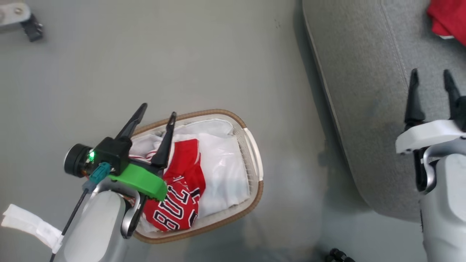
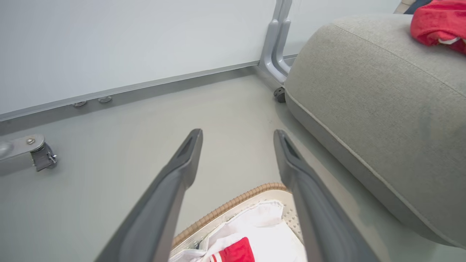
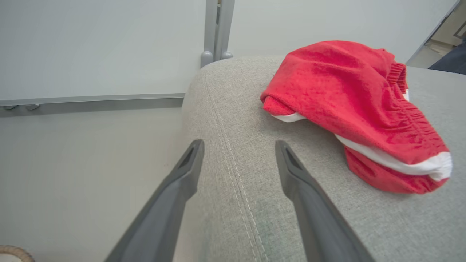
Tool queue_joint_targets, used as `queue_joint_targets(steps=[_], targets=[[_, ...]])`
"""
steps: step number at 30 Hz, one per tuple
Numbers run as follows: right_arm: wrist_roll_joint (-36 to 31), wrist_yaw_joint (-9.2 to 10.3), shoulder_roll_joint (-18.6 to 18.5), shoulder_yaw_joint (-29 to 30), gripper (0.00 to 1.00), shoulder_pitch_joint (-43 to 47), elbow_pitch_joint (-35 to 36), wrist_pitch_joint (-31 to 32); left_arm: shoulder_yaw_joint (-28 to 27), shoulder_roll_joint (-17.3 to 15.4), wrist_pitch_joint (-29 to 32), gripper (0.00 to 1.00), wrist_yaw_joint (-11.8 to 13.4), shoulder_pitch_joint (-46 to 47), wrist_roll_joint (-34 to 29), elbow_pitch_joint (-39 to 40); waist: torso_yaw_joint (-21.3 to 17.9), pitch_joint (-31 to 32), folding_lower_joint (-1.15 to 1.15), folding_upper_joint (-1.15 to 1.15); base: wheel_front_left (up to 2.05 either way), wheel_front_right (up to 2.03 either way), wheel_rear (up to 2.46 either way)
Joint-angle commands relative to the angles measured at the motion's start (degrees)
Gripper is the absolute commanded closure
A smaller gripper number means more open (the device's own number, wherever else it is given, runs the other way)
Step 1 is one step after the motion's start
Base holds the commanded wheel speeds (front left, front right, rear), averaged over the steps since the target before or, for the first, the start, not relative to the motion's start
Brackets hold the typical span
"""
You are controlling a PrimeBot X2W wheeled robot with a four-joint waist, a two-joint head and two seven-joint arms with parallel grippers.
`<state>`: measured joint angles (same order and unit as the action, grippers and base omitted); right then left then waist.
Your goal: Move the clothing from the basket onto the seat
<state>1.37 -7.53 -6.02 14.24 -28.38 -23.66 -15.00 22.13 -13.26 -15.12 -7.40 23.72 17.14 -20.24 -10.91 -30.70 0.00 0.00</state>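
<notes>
Left gripper (image 1: 159, 110) spread wide and empty over the basket (image 1: 259, 189), jersey (image 1: 178, 198) lying inside, contact hard to judge; right gripper (image 1: 430, 71), fingers apart, above the seat (image 1: 364, 109), shorts (image 3: 349, 109) resting on it.

The basket (image 1: 256, 156) is open on top, so the jersey (image 1: 184, 189) on the white liner (image 1: 224, 171) lies reachable from above, though the left gripper (image 1: 158, 110) hangs over the basket's left end, fingers spread with nothing between them. A strip of bare floor (image 1: 204, 58) runs between basket and seat (image 1: 364, 109), whose rounded side wall rises beside it (the one tall thing between the two). The seat top under the spread-fingered right gripper (image 1: 430, 71) is bare fabric, with the shorts (image 3: 338, 94) heaped near, ahead and to its right; a caster (image 1: 32, 28) stands well apart at the floor's far left.
</notes>
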Motion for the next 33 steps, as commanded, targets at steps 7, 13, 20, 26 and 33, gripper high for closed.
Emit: queue_joint_targets(steps=[7,13,20,26,33], targets=[[2.8,0.08,2.2,-6.5,0.0,2.7,0.1,-0.3,-9.9,3.7,0.0,0.0,-0.1,-4.1,-2.8,-3.0,6.8,6.9,0.0,0.0,0.0,0.0,0.0],[4.0,0.08,2.8,-13.0,0.0,2.0,-2.3,-0.3,-18.2,6.1,0.0,0.0,-0.1,-6.3,-5.6,-4.1,10.1,10.7,0.0,0.0,0.0,0.0,0.0],[7.1,0.08,3.0,-17.9,0.0,1.3,-4.8,-0.3,-24.7,7.7,0.0,0.0,-0.1,-8.4,-7.5,-4.6,11.0,14.2,0.0,0.0,0.0,0.0,0.0],[9.1,0.08,3.0,-19.8,0.0,3.4,-5.3,-0.3,-27.1,8.7,0.0,0.0,-0.1,-10.2,-8.7,-3.9,11.2,17.0,0.0,0.0,0.0,0.0,0.0],[10.6,0.08,3.0,-20.0,0.0,6.4,-5.2,-0.3,-27.2,9.6,0.0,0.0,-0.2,-12.5,-9.1,-3.2,11.1,19.8,0.0,0.0,0.0,0.0,0.0]])
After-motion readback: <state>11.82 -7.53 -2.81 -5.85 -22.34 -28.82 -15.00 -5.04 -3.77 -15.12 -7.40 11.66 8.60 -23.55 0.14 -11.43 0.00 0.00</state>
